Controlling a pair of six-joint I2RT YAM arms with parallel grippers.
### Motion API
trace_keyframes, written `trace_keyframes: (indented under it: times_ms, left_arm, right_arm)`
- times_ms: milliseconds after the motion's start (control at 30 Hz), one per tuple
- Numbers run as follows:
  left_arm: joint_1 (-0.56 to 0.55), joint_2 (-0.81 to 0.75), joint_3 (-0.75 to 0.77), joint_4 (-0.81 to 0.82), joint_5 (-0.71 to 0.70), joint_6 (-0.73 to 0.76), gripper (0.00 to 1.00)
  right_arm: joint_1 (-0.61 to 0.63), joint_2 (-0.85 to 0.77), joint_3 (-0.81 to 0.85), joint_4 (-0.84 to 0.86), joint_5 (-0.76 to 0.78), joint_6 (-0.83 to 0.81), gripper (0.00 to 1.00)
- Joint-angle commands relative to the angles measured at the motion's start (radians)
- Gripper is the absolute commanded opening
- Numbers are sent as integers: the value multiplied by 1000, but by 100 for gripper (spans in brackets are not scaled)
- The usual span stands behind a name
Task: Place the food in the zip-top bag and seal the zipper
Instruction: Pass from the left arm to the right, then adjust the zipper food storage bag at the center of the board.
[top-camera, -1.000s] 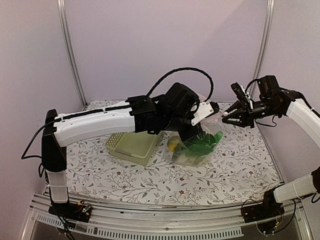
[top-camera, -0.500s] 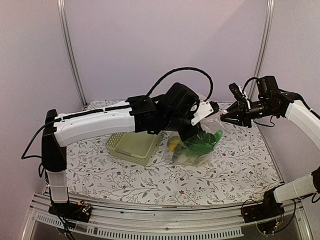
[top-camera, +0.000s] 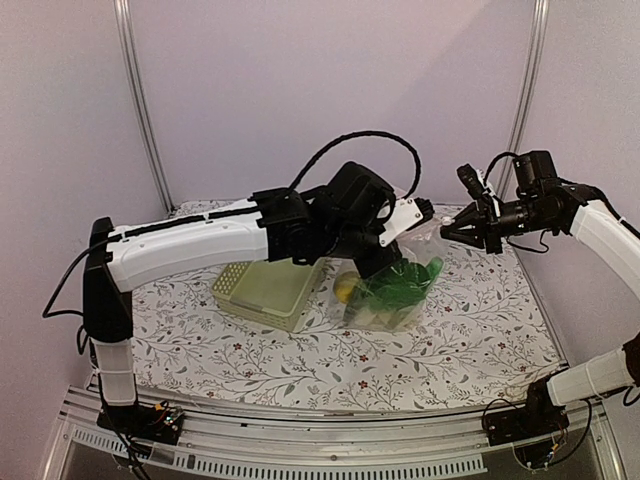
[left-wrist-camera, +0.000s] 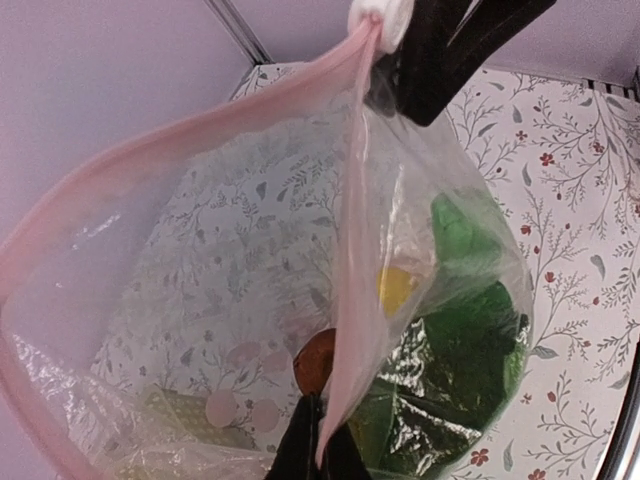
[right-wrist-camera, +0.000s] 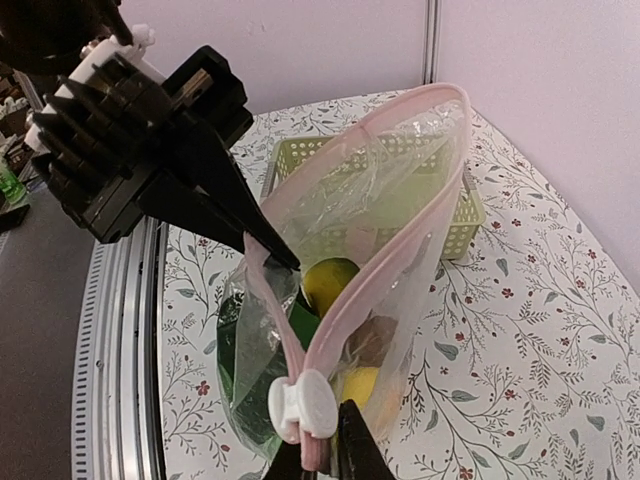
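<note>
Bag, clear, hung mouth-up just right of basket, over surface; food inside. Zipper part open, stretched taut for sealing: left tool clenched on strip, right tool pinching far-right end by white slider.

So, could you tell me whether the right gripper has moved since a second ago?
Yes: the right gripper has edged slightly left, away from the frame post, toward the zip-top bag.
</note>
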Motion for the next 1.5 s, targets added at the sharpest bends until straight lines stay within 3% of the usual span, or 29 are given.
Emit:
trace_keyframes:
  times_ms: [0,100,233,400,567,700,933,1100,1300,1467]
  left_arm:
    - [15,-45,12,-21,8,-13,0]
    - [16,-47,14,-24,-2,-18,0]
    - [16,-65,46,-55,-29,-27,20]
    - [14,-147,48,-51,-40,-23,27]
    - [15,-239,-41,78,-15,-10,50]
    - [14,-260,-106,192,62,23,60]
    - [14,-148,4,230,204,92,64]
    - [11,-66,104,197,263,101,63]
    - [5,-60,112,199,263,107,63]
    - [6,-96,47,133,162,98,69]
  right_arm:
    - [7,4,2,13,12,17,4]
    - [7,-1,15,6,16,15,0]
    - [11,-5,76,-53,29,-21,0]
    - [24,15,189,-151,67,-87,0]
    - [35,41,243,-194,87,-118,0]
    - [61,50,259,-213,101,-127,0]
    - [130,65,306,-303,155,-154,0]
    - [134,66,428,-380,159,-153,0]
    - [134,72,484,-406,210,-161,0]
    - [134,84,476,-425,222,-175,0]
